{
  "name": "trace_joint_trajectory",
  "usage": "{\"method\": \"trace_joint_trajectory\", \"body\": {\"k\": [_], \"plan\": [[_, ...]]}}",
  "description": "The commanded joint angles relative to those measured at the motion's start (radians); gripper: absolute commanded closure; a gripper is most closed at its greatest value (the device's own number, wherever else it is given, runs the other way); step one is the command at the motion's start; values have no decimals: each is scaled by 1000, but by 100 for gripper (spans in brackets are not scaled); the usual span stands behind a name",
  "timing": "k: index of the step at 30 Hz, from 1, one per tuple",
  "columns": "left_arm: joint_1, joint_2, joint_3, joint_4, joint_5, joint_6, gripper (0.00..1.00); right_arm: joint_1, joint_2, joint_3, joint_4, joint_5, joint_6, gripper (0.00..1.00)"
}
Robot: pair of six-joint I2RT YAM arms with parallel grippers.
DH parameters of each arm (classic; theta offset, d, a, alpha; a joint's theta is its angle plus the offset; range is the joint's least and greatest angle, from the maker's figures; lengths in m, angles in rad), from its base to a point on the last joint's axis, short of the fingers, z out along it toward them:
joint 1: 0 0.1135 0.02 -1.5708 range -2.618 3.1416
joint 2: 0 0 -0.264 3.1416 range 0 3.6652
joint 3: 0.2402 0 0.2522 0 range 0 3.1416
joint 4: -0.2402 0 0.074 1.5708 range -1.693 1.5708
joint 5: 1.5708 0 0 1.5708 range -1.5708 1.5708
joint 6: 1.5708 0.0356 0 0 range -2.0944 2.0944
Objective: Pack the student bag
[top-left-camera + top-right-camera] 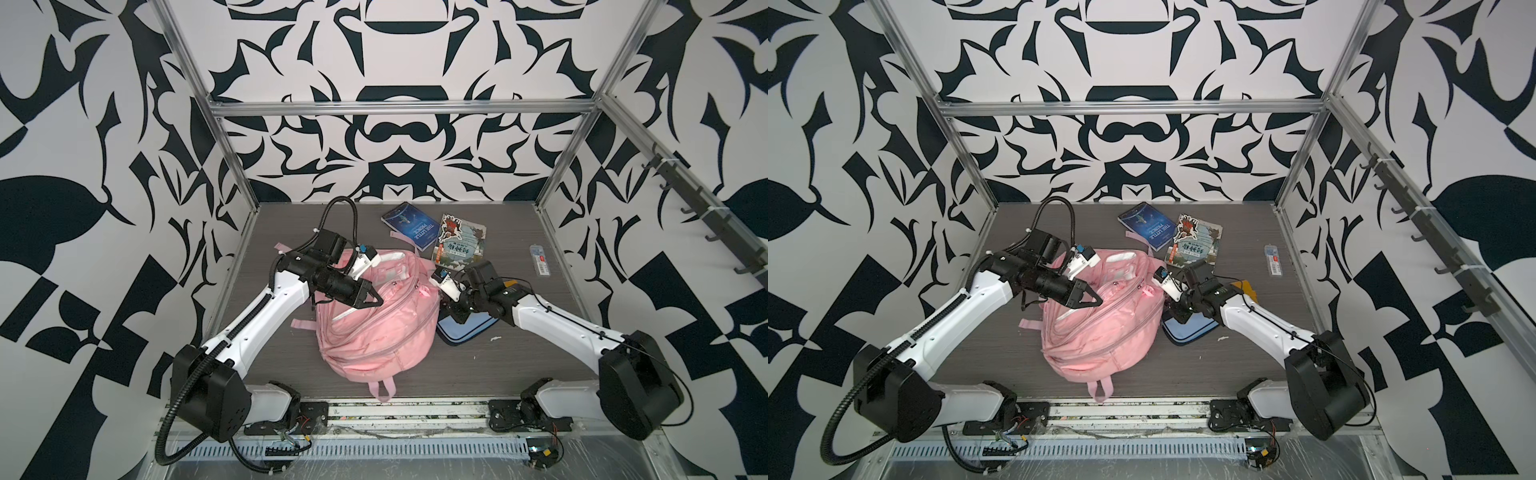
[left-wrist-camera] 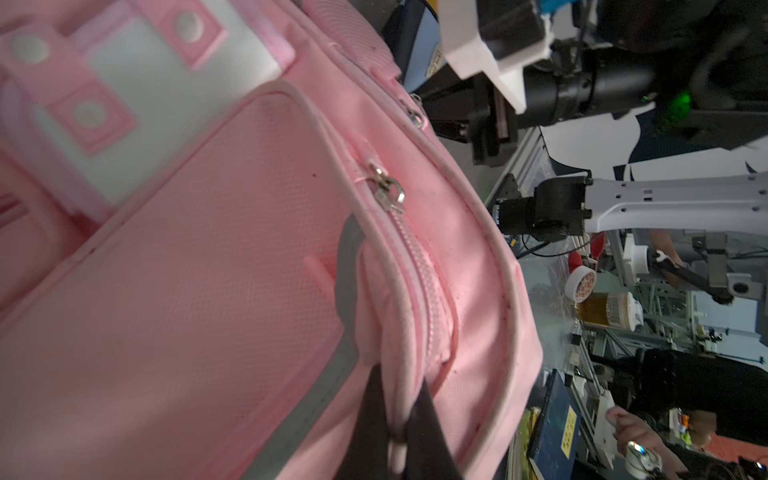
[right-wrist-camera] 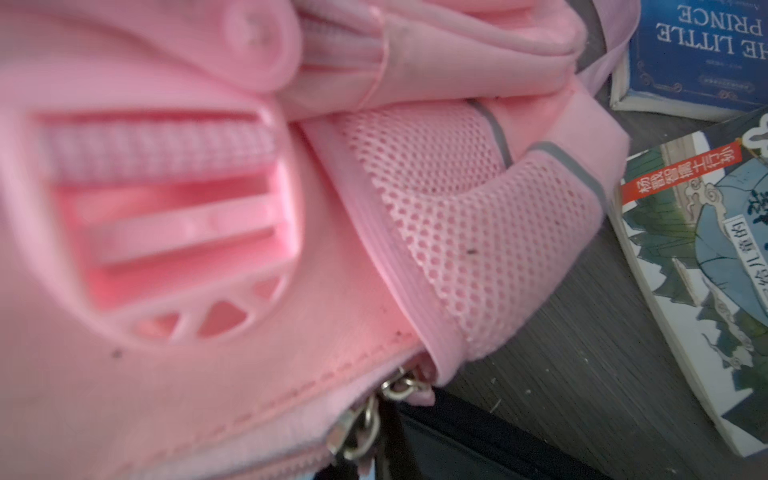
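Observation:
The pink student bag (image 1: 374,332) (image 1: 1100,336) lies on its back in the middle of the dark table, with its top loop toward the front edge. My left gripper (image 1: 374,300) (image 1: 1098,300) is over the bag's upper left part. In the left wrist view it (image 2: 399,440) is shut on a raised fold of the bag's (image 2: 208,291) pink fabric beside a zip. My right gripper (image 1: 449,311) (image 1: 1173,309) is at the bag's right edge. In the right wrist view it (image 3: 374,453) is shut at the metal zip pull (image 3: 353,432) of the bag (image 3: 166,374).
A blue book, The Little Prince (image 1: 411,226) (image 1: 1148,226) (image 3: 702,50), and an illustrated book (image 1: 459,243) (image 1: 1196,243) (image 3: 706,270) lie behind the bag. A light-blue and navy pencil case (image 1: 465,330) (image 1: 1187,330) lies under my right wrist. A small clear box (image 1: 540,259) (image 1: 1274,259) sits at the right.

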Motion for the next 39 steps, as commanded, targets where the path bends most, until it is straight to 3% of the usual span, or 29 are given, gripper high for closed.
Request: {"method": "trace_joint_trajectory", "body": {"k": [1, 11, 24, 32, 39], "plan": [[29, -5, -21, 101, -104, -68, 100, 44, -48, 71, -142, 53, -61, 100], [49, 41, -11, 235, -212, -257, 100, 234, -23, 130, -270, 156, -72, 100], [51, 34, 28, 340, -309, -477, 100, 408, 102, 203, -277, 206, -108, 100], [51, 31, 49, 335, -400, -599, 100, 428, 55, 195, -223, 167, -79, 100], [45, 37, 51, 313, -437, -574, 100, 427, -64, 148, -203, 106, 7, 100]]}}
